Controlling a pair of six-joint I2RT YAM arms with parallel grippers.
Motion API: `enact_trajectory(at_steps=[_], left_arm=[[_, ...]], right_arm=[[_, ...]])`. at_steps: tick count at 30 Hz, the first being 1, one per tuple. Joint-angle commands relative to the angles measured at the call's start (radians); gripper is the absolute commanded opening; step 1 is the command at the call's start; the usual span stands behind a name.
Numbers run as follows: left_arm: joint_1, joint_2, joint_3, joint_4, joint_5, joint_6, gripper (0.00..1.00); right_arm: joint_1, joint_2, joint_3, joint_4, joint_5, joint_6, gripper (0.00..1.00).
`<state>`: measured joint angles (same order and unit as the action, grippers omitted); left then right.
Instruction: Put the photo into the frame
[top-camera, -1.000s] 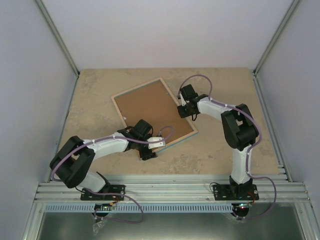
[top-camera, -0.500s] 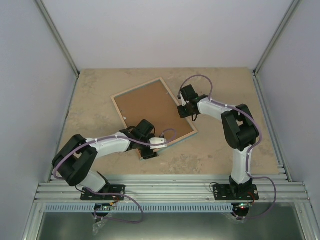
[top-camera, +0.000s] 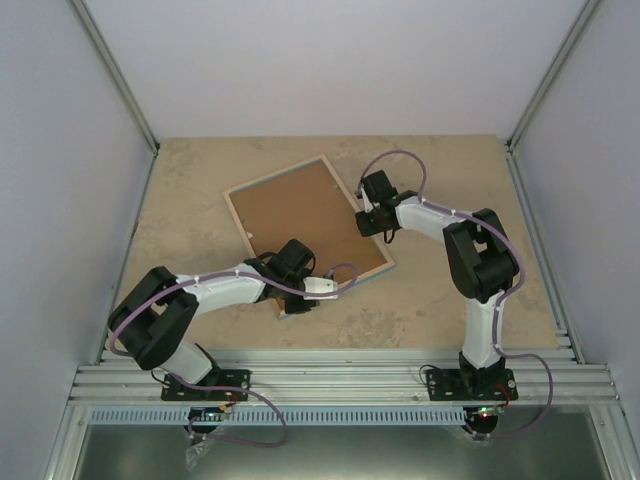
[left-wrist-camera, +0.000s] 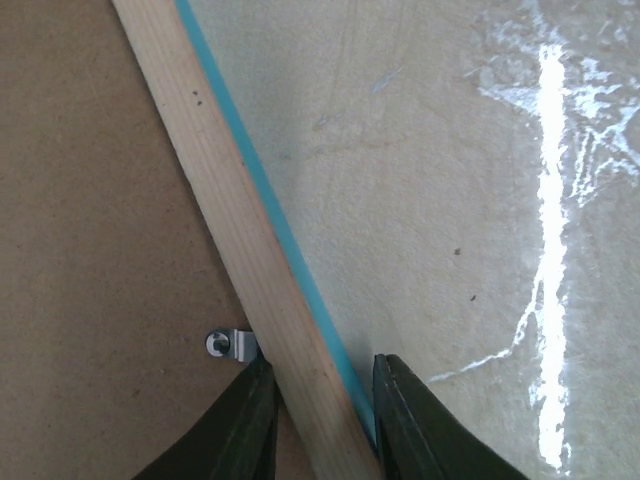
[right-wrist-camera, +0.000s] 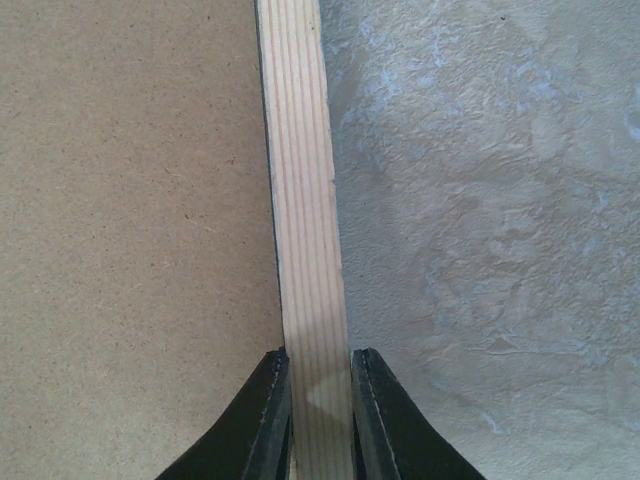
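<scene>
The frame (top-camera: 278, 177) lies face down on the table, bare wood rim up, with the brown backing board (top-camera: 305, 215) filling it. The photo is hidden. My left gripper (top-camera: 293, 303) straddles the near-left rim. In the left wrist view its jaws (left-wrist-camera: 322, 405) stand part open on either side of the wood rim (left-wrist-camera: 215, 190), and the turquoise edge (left-wrist-camera: 262, 190) shows beside it. My right gripper (top-camera: 368, 224) is at the frame's right side. In the right wrist view it (right-wrist-camera: 320, 378) is shut tight on the wood rim (right-wrist-camera: 298, 150).
A small metal retaining clip (left-wrist-camera: 228, 345) sits on the backing board (left-wrist-camera: 90, 250) right next to my left finger. The beige stone-patterned tabletop (top-camera: 450, 180) surrounds the frame. Grey walls enclose the left, back and right sides.
My left arm has stretched a little forward and right, with its gripper staying at the near-left rim. The frame has barely shifted. The right arm has not moved.
</scene>
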<state>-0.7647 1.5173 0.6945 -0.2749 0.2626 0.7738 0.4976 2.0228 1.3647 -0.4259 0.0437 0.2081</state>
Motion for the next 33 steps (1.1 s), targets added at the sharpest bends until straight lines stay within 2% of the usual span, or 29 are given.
enact_trajectory(at_steps=[1, 3, 7, 11, 18, 23, 24, 27, 30, 33], left_arm=[[-0.013, 0.008, -0.032, -0.097, 0.055, 0.054, 0.25], [-0.013, 0.004, -0.030, -0.090, 0.048, 0.036, 0.27], [-0.013, -0.026, -0.026, -0.067, 0.019, -0.011, 0.49], [-0.004, -0.117, -0.031, -0.056, 0.003, -0.071, 0.65], [0.128, -0.206, 0.062, -0.052, -0.010, -0.260, 0.77], [0.146, -0.197, 0.103, -0.110, 0.003, -0.226, 0.78], [0.146, -0.197, 0.096, -0.121, 0.011, -0.211, 0.78], [0.120, -0.190, 0.058, -0.133, 0.013, -0.174, 0.77], [0.058, -0.176, 0.019, -0.104, -0.036, -0.164, 0.76], [0.008, -0.138, 0.009, -0.045, -0.071, -0.180, 0.76]], right_arm=[[-0.011, 0.021, -0.036, -0.031, -0.003, 0.065, 0.00], [-0.011, 0.019, -0.039, -0.030, -0.005, 0.063, 0.00], [-0.012, 0.014, -0.047, -0.026, -0.010, 0.060, 0.00], [-0.013, 0.001, -0.053, -0.022, -0.011, 0.048, 0.00], [-0.020, -0.038, -0.070, -0.009, 0.002, 0.041, 0.00], [-0.027, -0.041, -0.060, -0.019, -0.042, 0.017, 0.01], [-0.027, -0.044, -0.058, -0.020, -0.064, 0.011, 0.06], [-0.032, -0.068, -0.059, -0.016, -0.107, -0.004, 0.35], [-0.040, -0.081, -0.057, -0.018, -0.150, -0.017, 0.44], [-0.060, -0.096, -0.055, -0.018, -0.188, -0.027, 0.47]])
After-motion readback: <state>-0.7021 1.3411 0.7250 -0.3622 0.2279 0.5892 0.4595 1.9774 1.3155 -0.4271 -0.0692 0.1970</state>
